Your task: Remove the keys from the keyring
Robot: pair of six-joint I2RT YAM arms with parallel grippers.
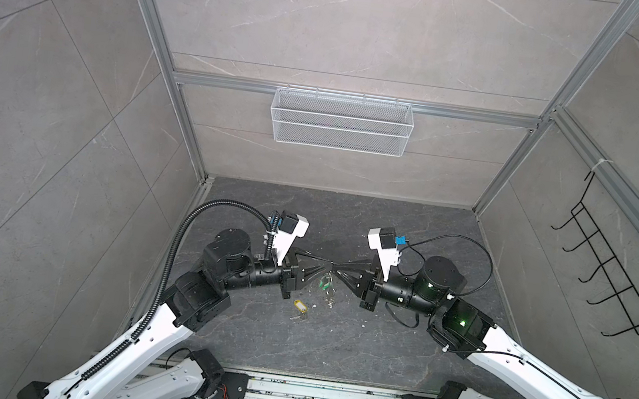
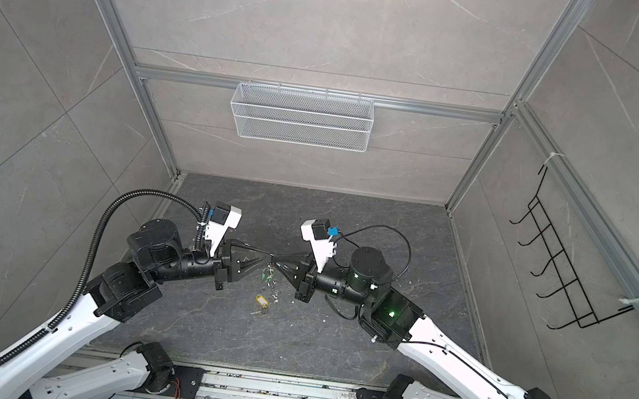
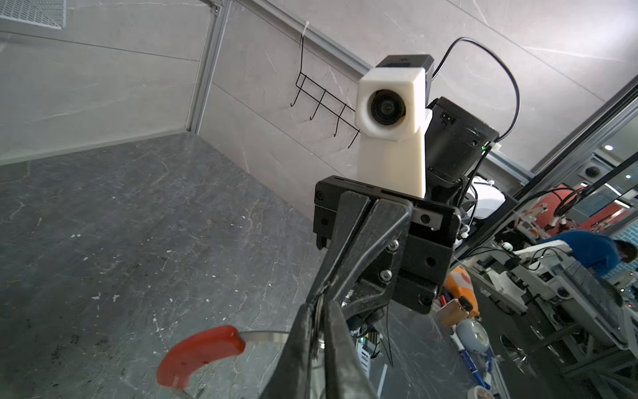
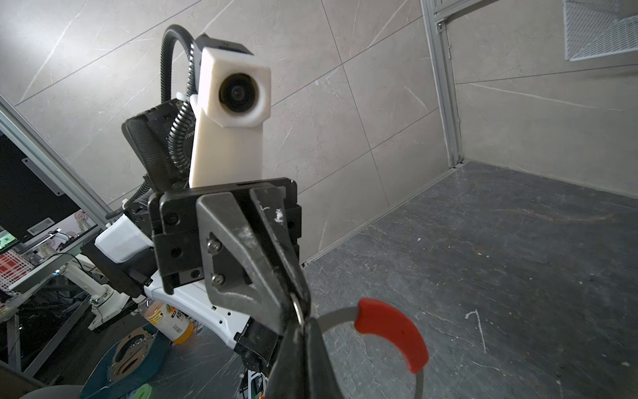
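Observation:
Both grippers meet tip to tip above the middle of the dark floor. My left gripper (image 1: 325,271) (image 3: 317,311) is shut, and the keyring's grey band (image 3: 262,336) runs in between its fingers. The ring's red sleeve (image 3: 200,352) (image 4: 393,331) curves out to one side. My right gripper (image 1: 337,272) (image 4: 303,328) is shut on the same keyring (image 4: 336,316). A small silver loop shows right where the fingertips meet. The green-tagged key (image 1: 325,284) (image 2: 267,275) hangs just below the grippers. Another of the keys, with a yellow tag (image 1: 299,306) (image 2: 262,300), lies loose on the floor nearer the front.
A white mesh basket (image 1: 340,121) hangs on the back wall. A black wire hook rack (image 1: 610,272) is fixed to the right wall. Grey tiled walls close in the dark stone floor (image 1: 332,345) on three sides, and the arms' bases stand at the front edge.

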